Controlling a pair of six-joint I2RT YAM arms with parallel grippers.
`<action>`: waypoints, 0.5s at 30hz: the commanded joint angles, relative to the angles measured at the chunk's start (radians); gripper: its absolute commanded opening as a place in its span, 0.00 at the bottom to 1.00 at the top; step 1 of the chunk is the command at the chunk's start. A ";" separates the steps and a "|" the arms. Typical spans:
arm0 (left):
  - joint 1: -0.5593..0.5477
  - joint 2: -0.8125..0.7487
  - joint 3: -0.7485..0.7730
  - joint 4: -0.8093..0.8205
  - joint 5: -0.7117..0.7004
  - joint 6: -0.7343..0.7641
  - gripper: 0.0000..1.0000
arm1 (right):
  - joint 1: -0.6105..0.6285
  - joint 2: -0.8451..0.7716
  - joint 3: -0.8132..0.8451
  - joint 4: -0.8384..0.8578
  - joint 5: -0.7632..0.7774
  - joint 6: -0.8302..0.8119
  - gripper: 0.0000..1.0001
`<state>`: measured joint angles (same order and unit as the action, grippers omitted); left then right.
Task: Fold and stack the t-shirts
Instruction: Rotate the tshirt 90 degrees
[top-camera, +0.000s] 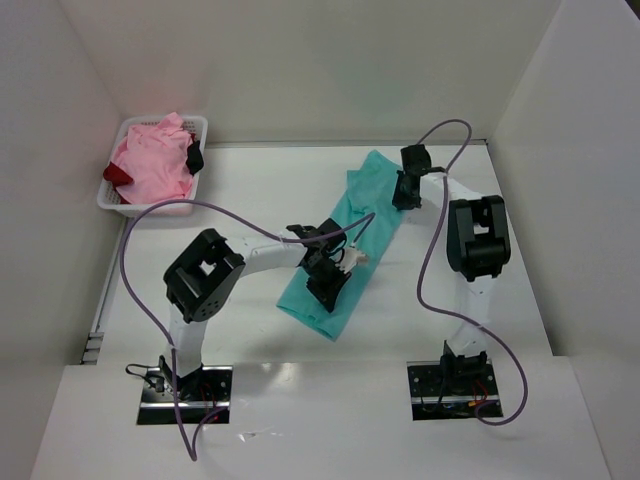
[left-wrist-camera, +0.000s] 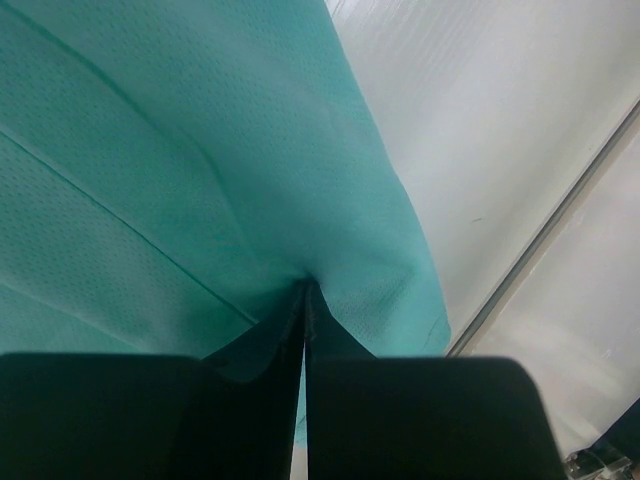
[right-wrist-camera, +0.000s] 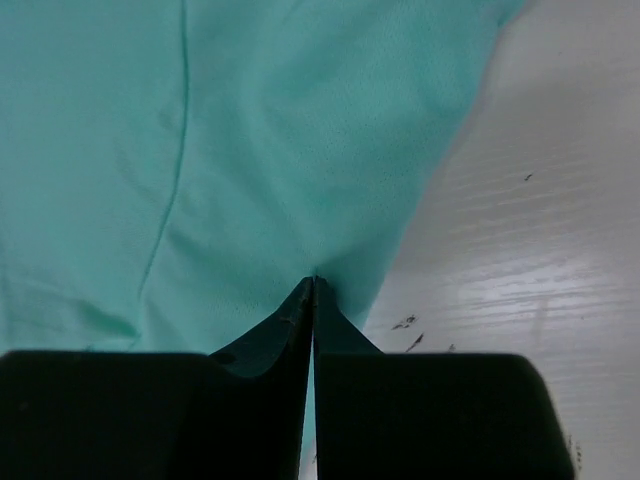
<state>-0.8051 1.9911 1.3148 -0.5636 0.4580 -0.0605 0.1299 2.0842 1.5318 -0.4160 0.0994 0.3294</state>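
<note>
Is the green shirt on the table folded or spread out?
Folded: the teal shirt lies as a long narrow strip, no sleeves sticking out.

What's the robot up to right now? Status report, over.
Left claw shut on teal shirt; right claw too. Pink shirt, dark red shirt in basket. Nothing blocking.

Close in over the teal t-shirt (right-wrist-camera: 250, 140) now, and the cloth fills the top and left of the picture. The two dark jaws rise from the bottom edge and meet in a tight point, pressed together right at the shirt's edge, with the fabric pinched between their tips. A thin seam (right-wrist-camera: 180, 150) runs down the cloth on the left. To the right lies the white worktop (right-wrist-camera: 520, 250), shiny, with a few small dark specks (right-wrist-camera: 410, 335) just beside the jaws.
</note>
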 joint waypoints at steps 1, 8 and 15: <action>-0.008 0.049 0.015 0.083 -0.015 0.010 0.08 | -0.007 0.045 0.033 0.023 0.017 0.014 0.04; -0.026 0.089 0.043 0.083 0.011 0.051 0.09 | -0.007 0.177 0.196 -0.010 0.028 0.005 0.04; -0.074 0.120 0.080 0.083 0.042 0.051 0.09 | 0.014 0.280 0.361 -0.049 -0.007 -0.004 0.04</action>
<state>-0.8547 2.0537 1.3884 -0.5121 0.5114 -0.0540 0.1326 2.3119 1.8221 -0.4347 0.0998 0.3344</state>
